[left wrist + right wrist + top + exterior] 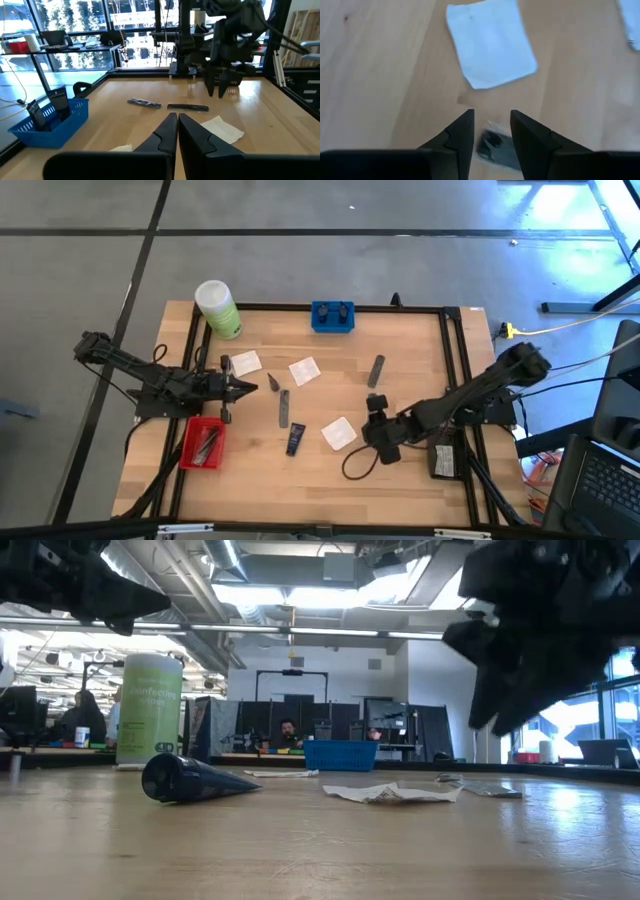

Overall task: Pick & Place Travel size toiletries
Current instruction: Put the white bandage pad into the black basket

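The travel size toiletries lie scattered on the wooden table: white sachets [245,363] [304,370] [338,433], flat grey packets [283,408] [376,370], a dark cone [273,382] [190,780] and a navy tube [295,440]. My right gripper [491,112] [365,432] is open and slants down above the table, just short of the nearest sachet [490,42]. A blurred dark thing [492,145] shows on the table between its fingers. My left gripper [177,116] [250,387] is shut and level at the table's left, close to the cone and holding nothing.
A big light-green bottle [218,308] stands at the far left and a blue tray [332,315] at the far edge. A red tray [203,443] with dark items lies near the left front. A black cable loop [355,465] hangs by my right arm.
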`<state>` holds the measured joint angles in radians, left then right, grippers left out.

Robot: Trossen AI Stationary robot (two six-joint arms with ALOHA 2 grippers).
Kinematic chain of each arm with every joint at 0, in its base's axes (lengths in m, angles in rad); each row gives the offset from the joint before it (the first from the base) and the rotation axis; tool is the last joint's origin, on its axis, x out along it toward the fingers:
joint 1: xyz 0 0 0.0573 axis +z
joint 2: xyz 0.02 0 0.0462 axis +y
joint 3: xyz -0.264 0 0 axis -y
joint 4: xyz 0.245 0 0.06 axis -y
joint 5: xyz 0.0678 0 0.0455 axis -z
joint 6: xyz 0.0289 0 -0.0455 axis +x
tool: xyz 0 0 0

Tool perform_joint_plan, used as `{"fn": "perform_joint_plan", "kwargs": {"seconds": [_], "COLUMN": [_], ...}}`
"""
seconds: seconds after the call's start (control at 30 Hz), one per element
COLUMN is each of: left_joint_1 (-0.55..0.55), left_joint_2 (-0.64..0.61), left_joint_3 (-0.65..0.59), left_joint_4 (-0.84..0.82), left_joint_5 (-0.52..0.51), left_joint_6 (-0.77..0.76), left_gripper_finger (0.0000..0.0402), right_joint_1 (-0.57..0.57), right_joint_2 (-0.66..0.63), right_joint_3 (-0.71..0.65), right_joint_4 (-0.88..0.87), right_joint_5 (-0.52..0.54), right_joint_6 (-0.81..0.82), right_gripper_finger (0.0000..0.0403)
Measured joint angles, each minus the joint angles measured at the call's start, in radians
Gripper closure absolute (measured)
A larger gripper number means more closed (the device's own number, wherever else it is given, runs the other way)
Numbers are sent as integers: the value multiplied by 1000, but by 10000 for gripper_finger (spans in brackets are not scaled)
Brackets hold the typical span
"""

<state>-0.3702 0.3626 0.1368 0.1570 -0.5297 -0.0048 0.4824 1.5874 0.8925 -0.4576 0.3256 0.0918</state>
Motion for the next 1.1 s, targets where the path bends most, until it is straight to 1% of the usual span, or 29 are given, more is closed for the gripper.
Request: {"fn": "perform_joint_plan", "kwargs": {"seconds": [0.23,0.47,0.67,0.83,0.9,1.1], "left_joint_1": [0,0,0,0,0,0], "left_joint_2": [0,0,0,0,0,0], "left_joint_3": [0,0,0,0,0,0], "left_joint_4": [0,0,0,0,0,0], "left_joint_5": [0,0,0,0,0,0], "left_joint_6": [0,0,0,0,0,0], "left_gripper_finger": [387,389,391,387,387,391], "right_joint_1": [4,4,12,25,28,27], "right_joint_2": [120,186,198,201,201,201], "right_joint_3": [0,0,2,0,0,0], "right_joint_4": [110,159,167,186,188,214], "right_joint_5": [0,2,54,136,138,100], "right_joint_6": [-65,-104,-150,-204,-205,-205], "right_gripper_finger": [269,284,295,292,289,290]}}
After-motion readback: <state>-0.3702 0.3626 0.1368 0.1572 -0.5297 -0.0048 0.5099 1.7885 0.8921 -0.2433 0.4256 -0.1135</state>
